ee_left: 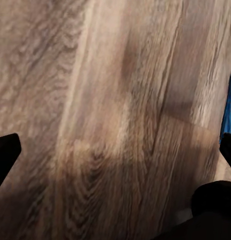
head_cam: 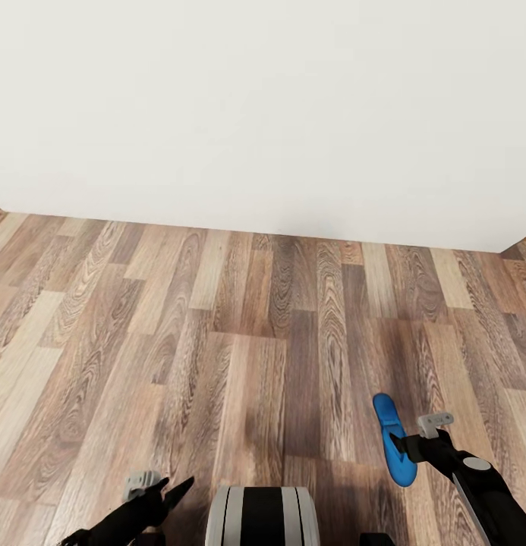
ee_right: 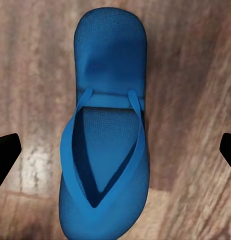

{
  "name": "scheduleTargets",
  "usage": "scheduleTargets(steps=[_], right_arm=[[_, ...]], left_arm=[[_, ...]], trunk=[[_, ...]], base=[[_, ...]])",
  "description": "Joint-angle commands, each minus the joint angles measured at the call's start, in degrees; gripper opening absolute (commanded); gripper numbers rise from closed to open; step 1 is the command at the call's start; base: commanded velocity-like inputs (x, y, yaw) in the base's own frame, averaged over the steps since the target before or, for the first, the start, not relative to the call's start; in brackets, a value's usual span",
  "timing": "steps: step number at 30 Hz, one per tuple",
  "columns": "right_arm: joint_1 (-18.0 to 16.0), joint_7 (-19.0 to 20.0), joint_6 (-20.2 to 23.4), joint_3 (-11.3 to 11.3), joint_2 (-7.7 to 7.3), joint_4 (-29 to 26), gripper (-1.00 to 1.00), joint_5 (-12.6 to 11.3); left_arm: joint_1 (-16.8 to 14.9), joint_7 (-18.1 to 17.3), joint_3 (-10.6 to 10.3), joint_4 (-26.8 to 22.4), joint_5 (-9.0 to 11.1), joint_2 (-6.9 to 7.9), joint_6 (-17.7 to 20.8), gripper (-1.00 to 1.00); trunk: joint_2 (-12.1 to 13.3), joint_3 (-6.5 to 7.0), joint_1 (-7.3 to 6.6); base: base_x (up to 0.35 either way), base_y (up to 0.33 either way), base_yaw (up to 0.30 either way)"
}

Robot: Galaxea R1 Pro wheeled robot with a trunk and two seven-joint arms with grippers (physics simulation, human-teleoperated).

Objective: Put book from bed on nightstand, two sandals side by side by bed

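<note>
head view puts one blue sandal (head_cam: 392, 440) at the lower right of the frame, on or just above the wood-plank floor (head_cam: 217, 318), with the right gripper (head_cam: 411, 446) reaching it from the right and its dark tip crossing the strap region. whether the sandal rests on the planks or is lifted, i cannot tell. in the right wrist view the sandal (ee_right: 108, 135) fills the middle of the frame, and the gripper's two dark fingertips (ee_right: 5, 155) sit at the far left and right edges, spread wide and clear of the sole, pinching nothing. the sandal looks light, thin and flexible, likely foam or rubber, not fragile. the flat sole offers little to grip from above, so the raised v-strap or a side edge of the sole seems the better hold. at the lower left of the head view, the left gripper (head_cam: 165, 493) hangs over bare floor, its fingers parted and empty.
</note>
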Motion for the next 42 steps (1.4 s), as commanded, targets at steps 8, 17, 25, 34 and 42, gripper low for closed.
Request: scheduleTargets(steps=[8,17,25,34,42], right_arm=[[0.0,0.5,0.2,-0.2,0.03,-0.1,1.00,0.6],[0.0,0.5,0.2,-0.2,0.03,-0.1,1.00,0.6],[0.0,0.4,0.2,-0.1,0.03,-0.1,1.00,0.6],[0.0,0.4,0.2,-0.1,0.03,-0.1,1.00,0.6],[0.0,0.4,0.2,-0.1,0.03,-0.1,1.00,0.6]], left_arm=[[0.0,-0.1,0.4,-18.3,13.3,2.56,11.4,1.00],[-0.2,-0.1,0.4,-24.6,21.0,3.01,16.3,1.00],[-0.3,0.0,0.4,-24.8,21.9,2.99,16.7,1.00],[-0.3,0.0,0.5,-24.7,22.0,2.96,16.7,1.00],[-0.3,0.0,0.3,-24.6,22.0,2.88,16.6,1.00]], trunk=[[0.0,-0.03,-0.01],[0.0,-0.03,-0.01],[0.0,-0.03,-0.01],[0.0,-0.03,-0.01],[0.0,-0.03,-0.01]], base=[[0.000,0.000,0.000],[0.000,0.000,0.000],[0.000,0.000,0.000],[0.114,0.000,0.000],[0.035,0.000,0.000]])
